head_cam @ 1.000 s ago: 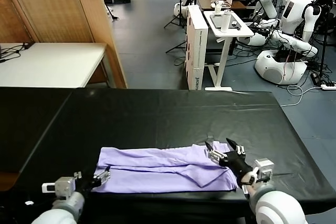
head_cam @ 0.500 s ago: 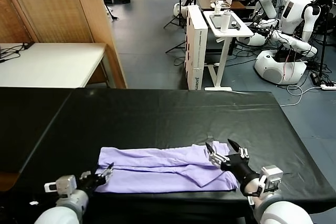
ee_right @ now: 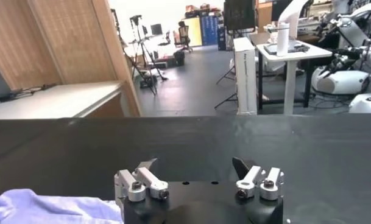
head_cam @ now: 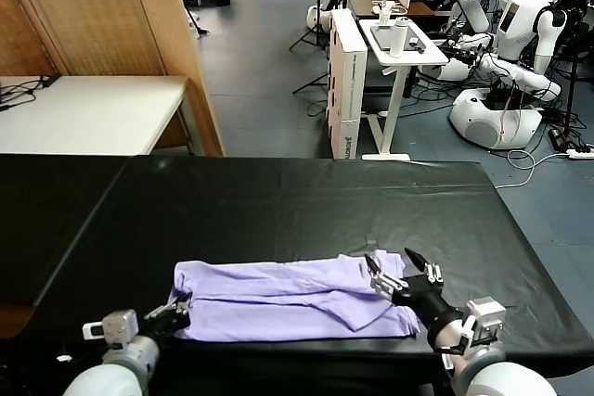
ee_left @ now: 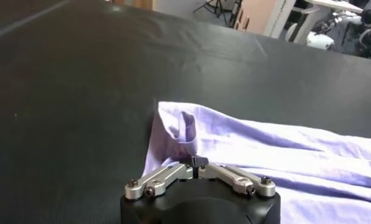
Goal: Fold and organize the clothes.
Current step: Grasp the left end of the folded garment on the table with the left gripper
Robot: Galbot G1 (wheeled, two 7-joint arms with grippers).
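The lavender T-shirt [head_cam: 288, 299] lies folded into a long band across the near part of the black table [head_cam: 278, 201]. My left gripper [head_cam: 179, 306] is at the band's left end, shut on the edge of the fabric. In the left wrist view the fingertips of the left gripper [ee_left: 197, 162] meet, with a raised fold of the T-shirt [ee_left: 188, 131] pinched just ahead of them. My right gripper [head_cam: 390, 263] hovers open over the band's right end with nothing between its fingers. In the right wrist view the right gripper [ee_right: 194, 164] stands wide apart and the T-shirt [ee_right: 45, 207] shows off to one side.
The black table stretches far beyond the shirt. Behind it stand a white table [head_cam: 83, 113], a wooden screen [head_cam: 111, 6], a white stand with a bottle [head_cam: 399, 44] and several parked robots [head_cam: 520, 34].
The left gripper has gone from open to shut on the shirt's left edge, lifting a small fold. The right arm has drawn back slightly toward the near edge, still open.
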